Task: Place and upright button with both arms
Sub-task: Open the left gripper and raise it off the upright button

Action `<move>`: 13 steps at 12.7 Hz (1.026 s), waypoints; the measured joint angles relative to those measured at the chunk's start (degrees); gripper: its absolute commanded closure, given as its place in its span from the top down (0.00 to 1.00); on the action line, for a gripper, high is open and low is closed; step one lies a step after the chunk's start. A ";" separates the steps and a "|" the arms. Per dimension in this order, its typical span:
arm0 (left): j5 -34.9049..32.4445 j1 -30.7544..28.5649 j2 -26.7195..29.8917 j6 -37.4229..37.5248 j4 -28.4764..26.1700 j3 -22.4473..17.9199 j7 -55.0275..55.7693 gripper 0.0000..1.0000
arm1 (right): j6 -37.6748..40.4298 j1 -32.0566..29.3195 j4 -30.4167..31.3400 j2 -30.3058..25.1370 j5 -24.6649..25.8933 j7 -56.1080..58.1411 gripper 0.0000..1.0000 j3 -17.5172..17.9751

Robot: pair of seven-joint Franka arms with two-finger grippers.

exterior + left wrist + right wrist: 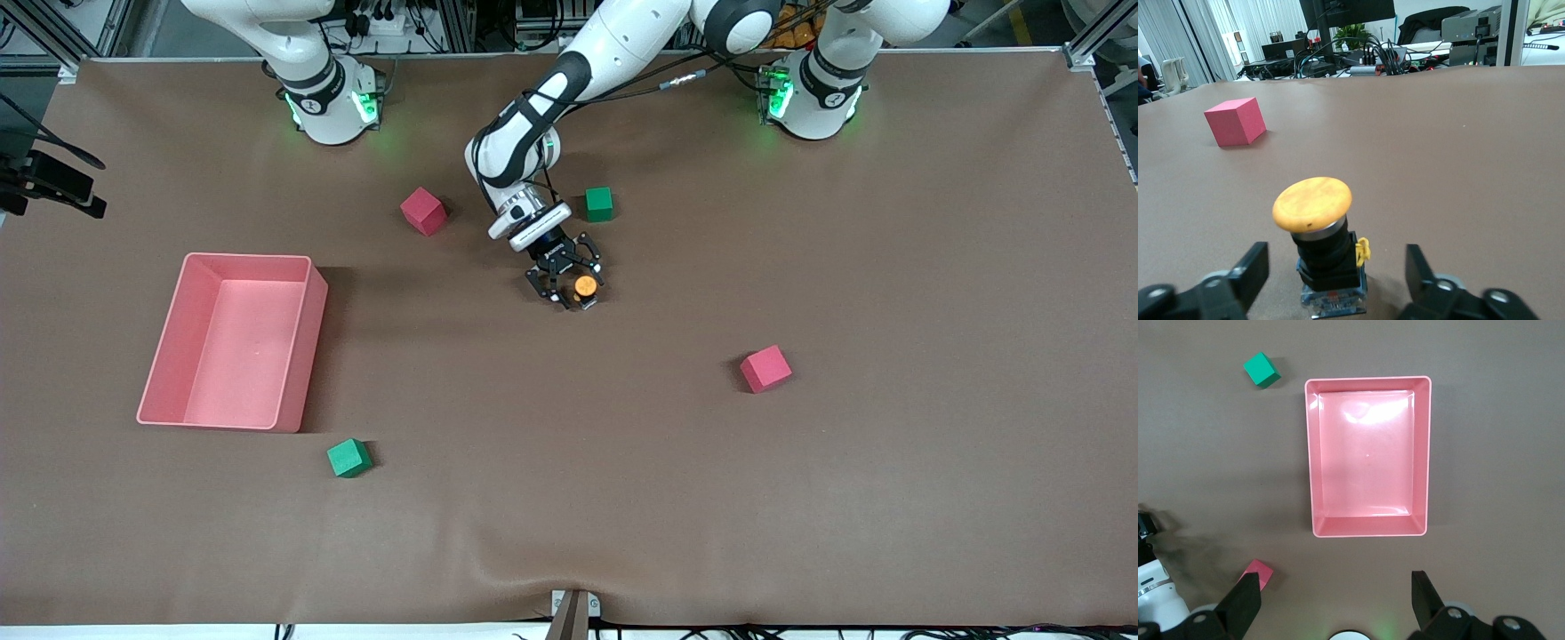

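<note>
A: Front view first: where is the button (584,287) seen, measured from the fingers?

B: It is seen upright on the brown table (622,498), orange cap up, between the two fingers of the left gripper (569,289). In the left wrist view the fingers (1245,273) are spread apart, one on each side of the button (1318,233), and a gap is seen on both sides, so nothing is grasped.

A: How much open room is left around those fingers?

B: Bare table is seen on every side of them. The table edges are well apart from the fingertips.

A: What else is noted nearby?

B: A green cube (599,204) lies near the gripper's wrist, toward the bases. A red cube (423,211) lies toward the right arm's end. Another red cube (765,368) lies nearer the front camera, toward the left arm's end, and is seen ahead of the fingertips in the left wrist view (1236,121). A second green cube (348,458) lies well apart, near the tray. None touches the fingers or the button.

A: And the right gripper (1335,600)?

B: It is held high over the table near the tray (1368,530) while the arm waits; its fingers (1245,603) are spread wide, with nothing between them.

A: Containers?

B: One pink tray (293,347) is seen toward the right arm's end; nothing is seen inside it.
</note>
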State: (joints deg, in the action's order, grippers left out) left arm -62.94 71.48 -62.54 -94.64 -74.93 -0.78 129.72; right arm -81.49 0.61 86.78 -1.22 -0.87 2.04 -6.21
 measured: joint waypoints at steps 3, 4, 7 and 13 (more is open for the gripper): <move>0.32 0.09 0.24 0.00 0.64 0.62 -1.36 1.00 | -0.06 0.00 0.00 0.19 0.00 0.00 1.00 0.00; 0.92 0.15 0.65 0.11 0.99 1.33 -1.78 1.00 | -0.06 0.00 0.00 0.23 0.00 0.00 1.00 0.00; 4.55 0.67 4.17 4.48 1.65 4.25 -6.66 1.00 | -0.08 0.00 0.00 0.28 0.00 0.00 1.00 0.00; 15.74 -0.34 13.29 7.79 1.98 5.56 -19.53 1.00 | -0.12 0.00 -0.01 0.30 0.00 0.00 1.00 0.00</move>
State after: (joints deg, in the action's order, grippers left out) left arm -47.21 71.15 -49.25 -86.85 -72.95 4.78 110.19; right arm -81.61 0.61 86.78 -0.92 -0.87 2.04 -6.21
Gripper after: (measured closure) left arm 0.000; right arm 0.000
